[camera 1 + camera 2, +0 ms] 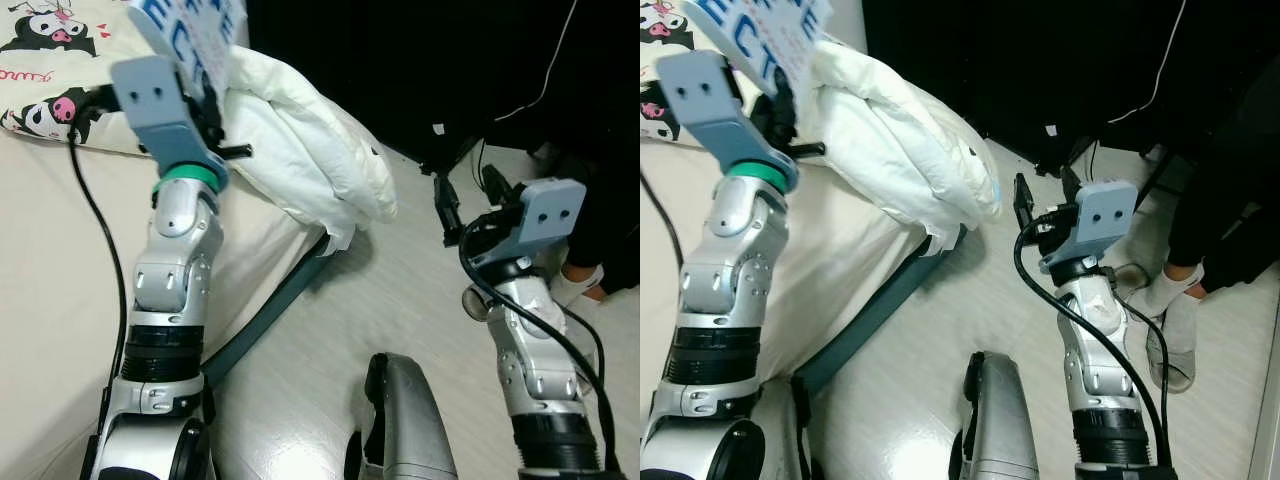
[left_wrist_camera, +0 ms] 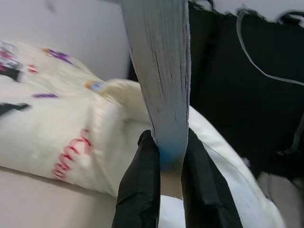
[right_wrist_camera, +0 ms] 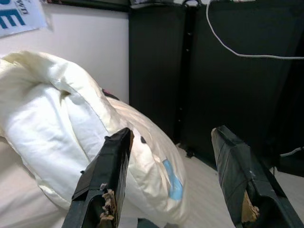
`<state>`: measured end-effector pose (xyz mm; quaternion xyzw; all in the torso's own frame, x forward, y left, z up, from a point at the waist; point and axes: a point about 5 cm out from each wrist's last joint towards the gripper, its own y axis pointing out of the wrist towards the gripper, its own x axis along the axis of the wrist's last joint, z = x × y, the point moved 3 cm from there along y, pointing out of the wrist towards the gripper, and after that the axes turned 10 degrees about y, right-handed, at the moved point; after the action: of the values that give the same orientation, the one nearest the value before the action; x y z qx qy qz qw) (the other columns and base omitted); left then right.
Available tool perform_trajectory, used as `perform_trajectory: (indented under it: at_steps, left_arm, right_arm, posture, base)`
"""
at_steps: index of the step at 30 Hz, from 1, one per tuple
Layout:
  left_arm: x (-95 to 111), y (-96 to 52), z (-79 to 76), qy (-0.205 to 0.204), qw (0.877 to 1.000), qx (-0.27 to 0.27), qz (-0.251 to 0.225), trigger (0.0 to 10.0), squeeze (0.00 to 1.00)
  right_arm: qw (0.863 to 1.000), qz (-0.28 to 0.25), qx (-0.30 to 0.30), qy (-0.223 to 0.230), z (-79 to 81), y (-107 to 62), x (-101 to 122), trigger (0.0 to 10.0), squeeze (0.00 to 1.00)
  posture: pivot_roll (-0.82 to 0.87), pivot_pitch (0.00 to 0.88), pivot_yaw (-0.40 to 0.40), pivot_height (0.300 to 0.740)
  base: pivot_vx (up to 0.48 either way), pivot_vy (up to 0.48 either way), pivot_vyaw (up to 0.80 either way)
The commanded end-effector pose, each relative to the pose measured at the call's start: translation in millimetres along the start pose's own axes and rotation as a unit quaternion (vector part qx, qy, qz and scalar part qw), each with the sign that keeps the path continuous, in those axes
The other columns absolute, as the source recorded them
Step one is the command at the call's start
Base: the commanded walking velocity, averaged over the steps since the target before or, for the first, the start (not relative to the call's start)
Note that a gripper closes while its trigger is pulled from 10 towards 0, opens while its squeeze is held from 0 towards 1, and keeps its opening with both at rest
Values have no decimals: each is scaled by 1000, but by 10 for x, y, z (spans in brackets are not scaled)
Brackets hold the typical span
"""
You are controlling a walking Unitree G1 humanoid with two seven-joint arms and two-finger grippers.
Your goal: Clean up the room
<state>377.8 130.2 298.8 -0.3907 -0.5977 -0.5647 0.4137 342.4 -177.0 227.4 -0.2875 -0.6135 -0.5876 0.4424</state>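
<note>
I am holding a book (image 2: pixel 159 71) in my left gripper (image 2: pixel 166 161). The two black fingers (image 2: pixel 140 190) pinch it tight near one end, and the book stands up tall from them, so its long side points up and away from my wrist. It has a white cover with big blue letters. The book hangs over the far end of the bed (image 1: pixel 50 300), up by the head corner where the pillow (image 1: pixel 50 60) with cartoon pictures lies. A puffy white duvet (image 1: pixel 310 150) is bunched just beside the book and spills over the bed's edge toward the floor (image 1: pixel 400 300). My right gripper (image 3: pixel 173 180) holds nothing. Its fingers are spread wide and it hangs over the floor, pointing at the duvet. A person's foot (image 1: pixel 1175 320) in a sock is near my right arm. I think the book needs a home next, and my left arm has it, so that arm should move.
</note>
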Motion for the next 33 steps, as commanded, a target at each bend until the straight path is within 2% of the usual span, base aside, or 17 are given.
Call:
perform_trajectory:
  at_steps: [1,7,17,33]
  left_arm:
    - [60,-32,-84,-7,1000,-27,-11,10000,0]
    - [-38,-66,-193,-7,997,-71,8,10000,0]
    - [-122,-63,-247,-8,996,-89,25,10000,0]
    - [-143,-81,-288,0,994,-106,26,10000,0]
  right_arm:
    - [1000,2,-7,-5,-20,-36,12,10000,0]
    - [1000,7,-10,-2,-14,-43,-7,10000,0]
    - [1000,13,-16,0,-46,-59,-25,10000,0]
    - [1000,20,-21,2,-47,-80,-66,10000,0]
  posture:
    - [-46,129,-8,554]
    - [-42,127,-6,579]
    - [-39,125,-2,619]
    - [-38,122,8,679]
  base:
    - [0,0,0]
    - [0,0,0]
    - [0,0,0]
    - [0,0,0]
